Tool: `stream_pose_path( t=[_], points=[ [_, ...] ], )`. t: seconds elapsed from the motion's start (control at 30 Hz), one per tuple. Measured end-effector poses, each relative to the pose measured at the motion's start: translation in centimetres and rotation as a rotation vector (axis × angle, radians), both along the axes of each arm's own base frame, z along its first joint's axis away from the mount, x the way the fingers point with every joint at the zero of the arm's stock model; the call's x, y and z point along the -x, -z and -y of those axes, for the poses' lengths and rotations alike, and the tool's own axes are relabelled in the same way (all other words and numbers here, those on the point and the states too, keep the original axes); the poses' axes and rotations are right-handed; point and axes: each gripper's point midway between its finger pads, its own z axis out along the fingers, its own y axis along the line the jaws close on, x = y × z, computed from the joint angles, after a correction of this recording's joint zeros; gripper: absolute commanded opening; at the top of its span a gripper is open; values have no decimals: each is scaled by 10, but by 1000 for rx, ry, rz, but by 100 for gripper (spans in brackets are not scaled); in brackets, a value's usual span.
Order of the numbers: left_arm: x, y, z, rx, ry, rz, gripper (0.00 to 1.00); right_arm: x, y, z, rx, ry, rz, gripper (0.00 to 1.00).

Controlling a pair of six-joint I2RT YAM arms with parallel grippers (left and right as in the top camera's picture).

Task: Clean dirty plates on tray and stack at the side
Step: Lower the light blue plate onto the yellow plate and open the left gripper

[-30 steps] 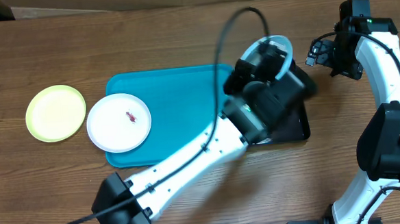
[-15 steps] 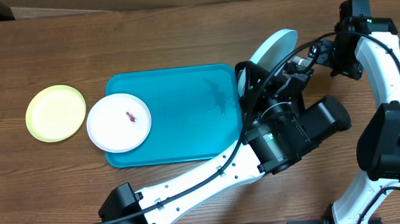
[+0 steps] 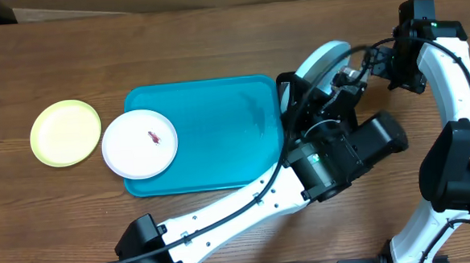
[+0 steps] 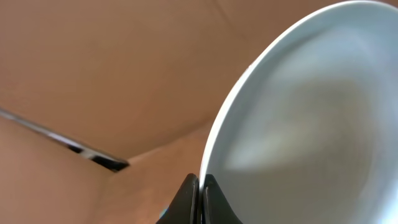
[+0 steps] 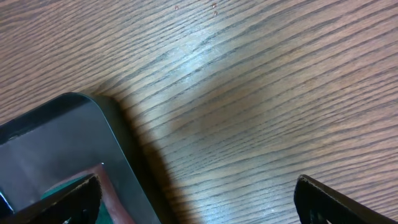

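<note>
Light blue plate [image 3: 321, 61] hangs tilted over the table's far right, rim pinched in the left claw [image 4: 198, 190]; right claw [image 5: 196, 198] wide, empty. Cleaning step, I judge; next calls for carrying it left, then stacking aside

Tray [image 3: 210, 125] centre open; right side obstructed.
Passage there is blocked by the left arm [image 3: 333, 162] and raised light blue plate [image 3: 320, 58]; worktop [image 3: 174, 50] behind is found holding a black tray.

blue plate [image 3: 325, 56] half hidden, black tray [image 5: 43, 146] cropped
</note>
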Motion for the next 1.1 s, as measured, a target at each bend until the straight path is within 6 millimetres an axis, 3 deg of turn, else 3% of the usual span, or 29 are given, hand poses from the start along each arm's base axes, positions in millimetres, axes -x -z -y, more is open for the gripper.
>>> stream_pose_path(
  t=[0.23,0.33,0.47,0.63,0.8,0.97,1.1],
  points=[
    [-18,65,-20,219,4,-325,4,0,0,0,0,0,0,100],
    [-33,93,-43,369,-46,-502,4,0,0,0,0,0,0,100],
    [-54,118,-89,571,-146,-693,4,0,0,0,0,0,0,100],
    [-73,133,-163,828,-298,-843,4,0,0,0,0,0,0,100],
    [-77,139,-257,1054,-498,-883,4,0,0,0,0,-1,0,100],
    [-62,142,-355,1202,-722,-827,4,0,0,0,0,0,0,100],
    [-38,145,-427,1262,-905,-750,4,0,0,0,0,0,0,100]
  ],
)
